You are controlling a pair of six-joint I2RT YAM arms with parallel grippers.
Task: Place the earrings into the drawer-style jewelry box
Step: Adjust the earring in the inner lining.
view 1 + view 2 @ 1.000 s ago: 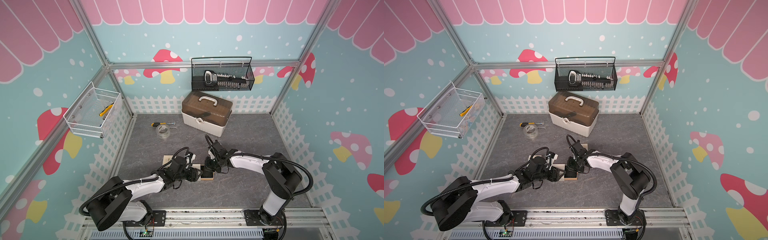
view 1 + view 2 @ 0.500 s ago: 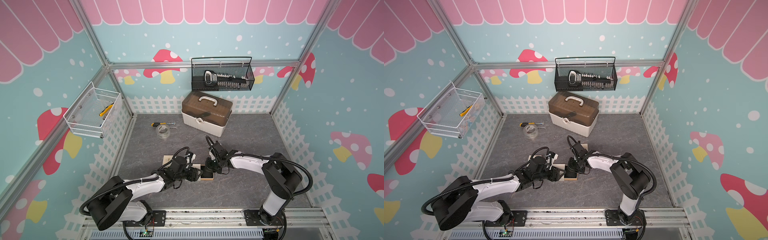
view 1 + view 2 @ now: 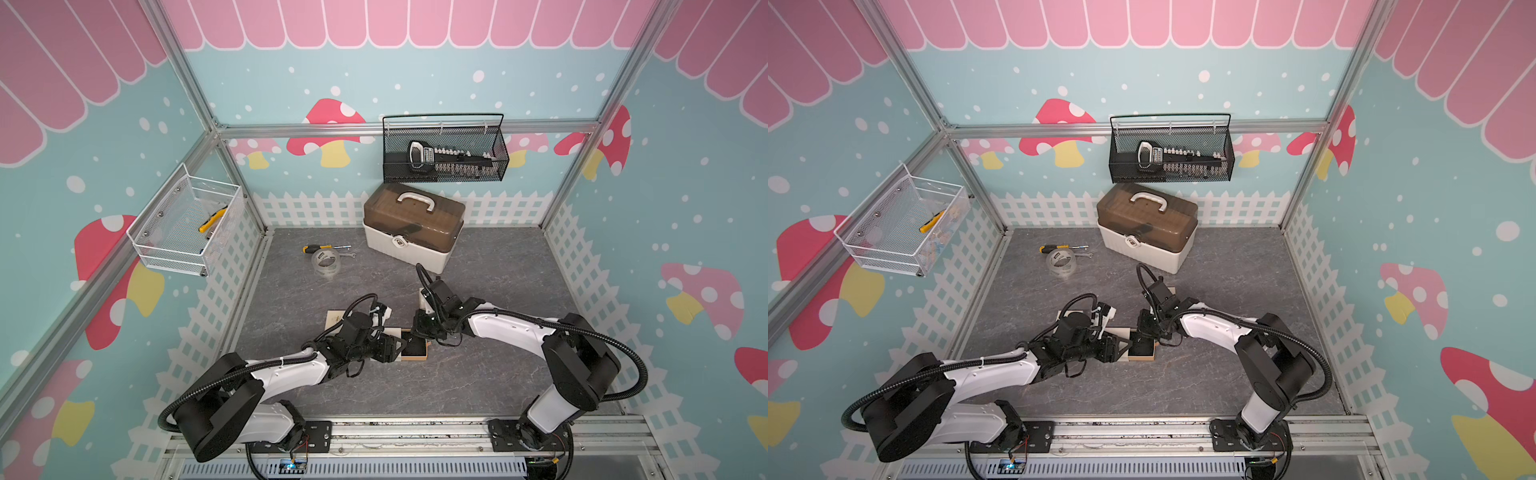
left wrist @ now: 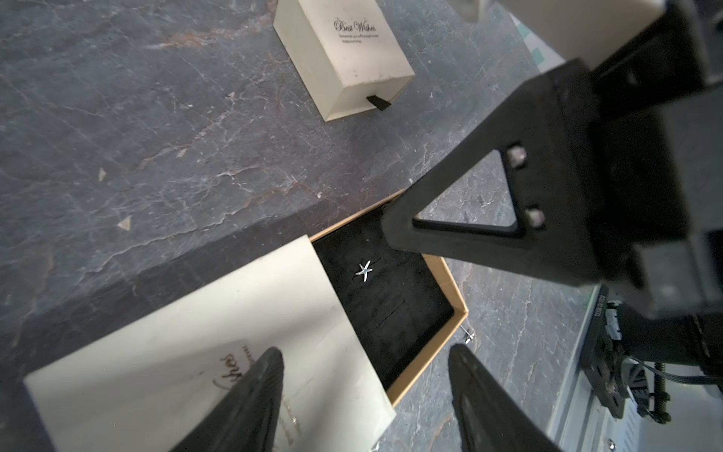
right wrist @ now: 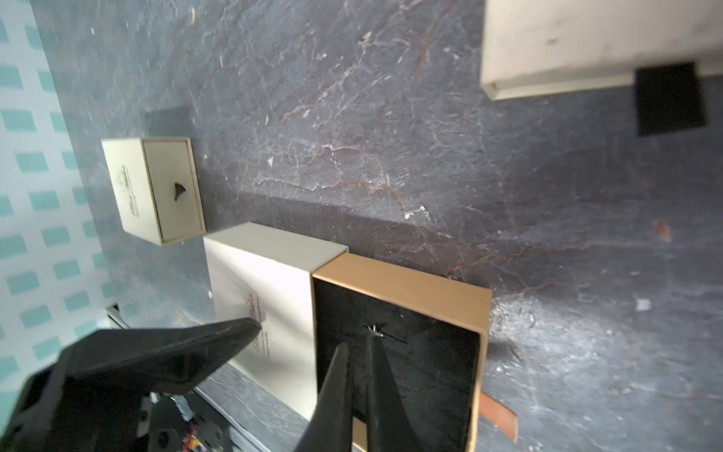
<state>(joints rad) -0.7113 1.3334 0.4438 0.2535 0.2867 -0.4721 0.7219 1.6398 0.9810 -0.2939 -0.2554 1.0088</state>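
The jewelry box lies with its cream sleeve [image 4: 195, 332] on the floor and its gold-rimmed drawer [image 5: 403, 281] pulled out, black lining up [image 3: 415, 348]. One star-shaped earring [image 4: 364, 271] rests on the lining. A second earring [image 4: 468, 335] lies on the floor just outside the drawer's rim. My right gripper [image 5: 357, 342] is shut, tips over the lining right beside the earring [image 5: 375, 330] and holding nothing. My left gripper [image 4: 364, 350] is open, astride the sleeve's corner, one finger [image 4: 258, 395] over the sleeve's top and the other beside the box.
Two closed cream boxes sit nearby, one [image 3: 336, 319] left of my left wrist, one [image 3: 424, 296] behind my right wrist. Farther back are a brown-lidded toolbox [image 3: 411, 232], a tape roll [image 3: 326, 262] and a screwdriver [image 3: 320, 248]. Wire baskets [image 3: 444, 153] [image 3: 187, 228] hang on the walls.
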